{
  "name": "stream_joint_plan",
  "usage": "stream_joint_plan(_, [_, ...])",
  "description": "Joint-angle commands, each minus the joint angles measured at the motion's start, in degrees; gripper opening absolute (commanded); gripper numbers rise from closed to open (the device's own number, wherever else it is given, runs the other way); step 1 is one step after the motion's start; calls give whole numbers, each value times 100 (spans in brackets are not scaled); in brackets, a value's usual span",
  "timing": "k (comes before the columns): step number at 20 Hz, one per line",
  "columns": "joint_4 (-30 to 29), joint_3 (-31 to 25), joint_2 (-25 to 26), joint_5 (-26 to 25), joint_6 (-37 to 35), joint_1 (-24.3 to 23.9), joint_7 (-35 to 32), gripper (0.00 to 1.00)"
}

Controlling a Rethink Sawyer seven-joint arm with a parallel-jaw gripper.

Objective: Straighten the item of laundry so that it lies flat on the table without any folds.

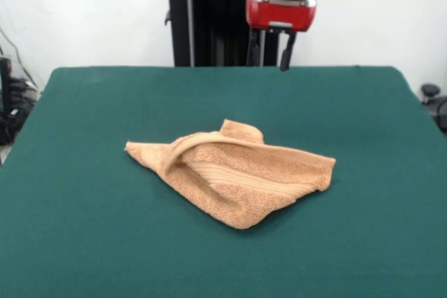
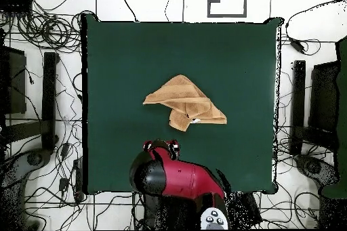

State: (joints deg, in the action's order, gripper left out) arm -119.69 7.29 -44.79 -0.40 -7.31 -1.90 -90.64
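The orange-tan towel (image 1: 237, 179) lies crumpled near the middle of the green table (image 1: 98, 109). One edge is folded over into a ridge along its top and a corner sticks up behind. In the overhead view the towel (image 2: 183, 99) is a rough triangle with a folded flap and a small white tag (image 2: 195, 120) on the side toward the robot. My gripper (image 1: 269, 52) hangs high over the table's far edge, well away from the towel. Its two fingers stand apart with nothing between them. It also shows in the overhead view (image 2: 160, 148).
The black pedestal (image 1: 209, 19) stands behind the table's far edge. Cables and stands (image 2: 47, 93) surround the table on the floor. Bare green cloth (image 2: 122, 45) lies all round the towel.
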Motion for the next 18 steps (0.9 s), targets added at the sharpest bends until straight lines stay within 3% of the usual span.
stream_joint_plan(1, [330,-338,-244,-217,-500,100,-491,100])
stream_joint_plan(8, [969,-299,-262,-210,-1181,139,-351,100])
stream_joint_plan(18, [2066,-632,468,-307,-1548,-185,-99,100])
